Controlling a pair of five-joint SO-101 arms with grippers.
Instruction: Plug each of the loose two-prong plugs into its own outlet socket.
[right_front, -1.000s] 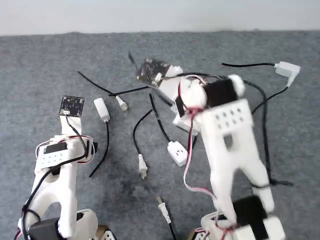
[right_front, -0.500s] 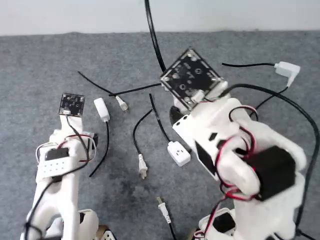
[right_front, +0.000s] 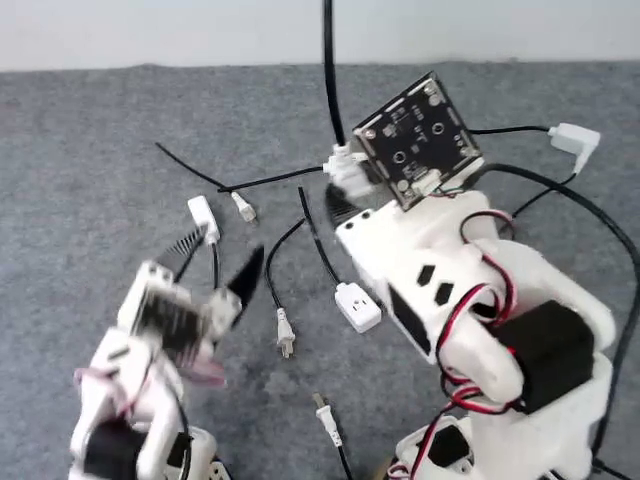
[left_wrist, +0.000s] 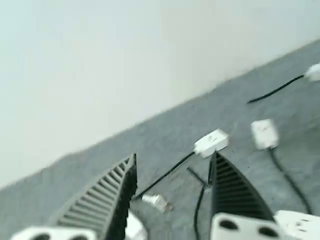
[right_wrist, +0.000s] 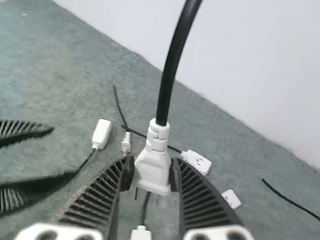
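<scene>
Right gripper (right_wrist: 151, 174) is clamped tight on a white two-prong plug (right_wrist: 154, 162), one ribbed jaw pressed to each flank. The prongs point down at the grey carpet (right_front: 90, 180), and the black cable (right_wrist: 172, 65) climbs straight up out of the plug's top. The high view puts this plug well toward the back of the table, ahead of the right arm's white body.

Over to the left gripper (right_front: 216, 262): it gapes wide open, black jaws splayed and gripping nothing, high over the carpet at the front left. Just beside its far jaw lies the left socket (right_front: 203, 218), a white block whose dark lead runs down between the spread jaws. A little past that sits the short plug (right_front: 243, 207) on a thin black wire.

Between the two arms lies the middle plug (right_front: 284, 335), prongs toward the front, and the centre socket (right_front: 358, 305) is just beside the right arm. Nearer the front edge lies the front plug (right_front: 322, 410). Well apart, at the far right, rests the corner socket (right_front: 573, 138).
</scene>
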